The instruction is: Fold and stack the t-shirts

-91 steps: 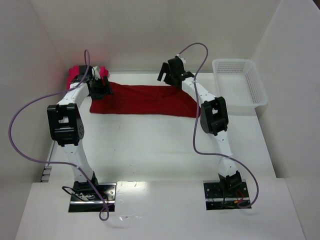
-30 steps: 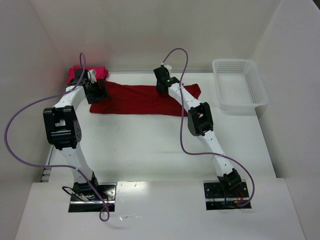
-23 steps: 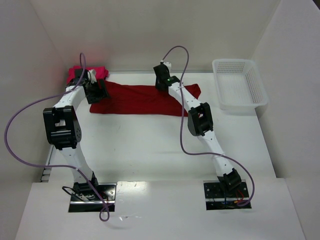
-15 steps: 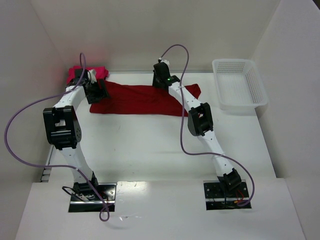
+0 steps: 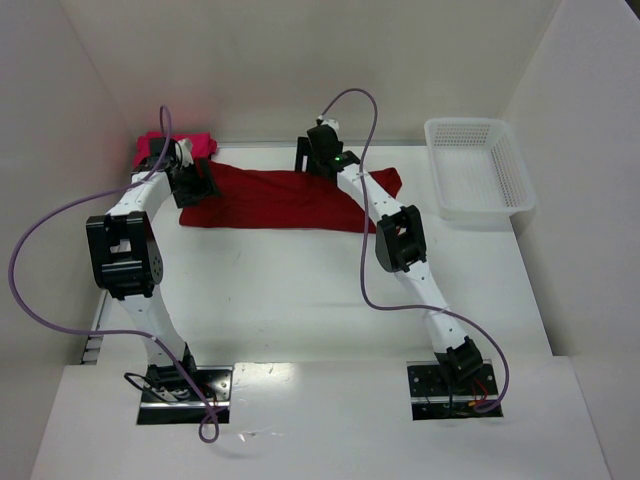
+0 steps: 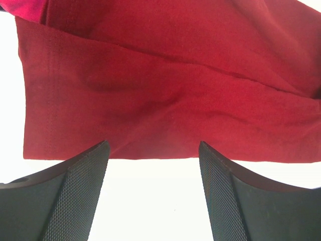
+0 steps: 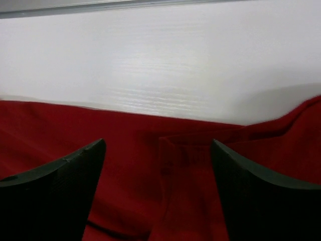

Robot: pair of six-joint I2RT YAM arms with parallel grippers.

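Observation:
The dark crimson t-shirt (image 5: 260, 200) lies spread across the back of the table, its right end folded over near the right arm. The magenta-pink t-shirt (image 5: 150, 146) is bunched in the back left corner. My left gripper (image 5: 195, 183) hovers at the crimson shirt's left end. In the left wrist view this gripper (image 6: 153, 145) is open over bare table, with the shirt's hem (image 6: 160, 90) just beyond its tips. My right gripper (image 5: 310, 155) is at the shirt's back edge near the middle. It (image 7: 158, 143) stands open above a fold of the crimson cloth (image 7: 150, 165), holding nothing.
A white mesh basket (image 5: 480, 170) stands at the back right. White walls close the back and both sides. Purple cables loop from both arms. Bare table lies in front of the shirt (image 5: 300, 290).
The right gripper has opened and let go of the crimson cloth, drifting slightly left along the back edge. The left arm has shifted slightly left.

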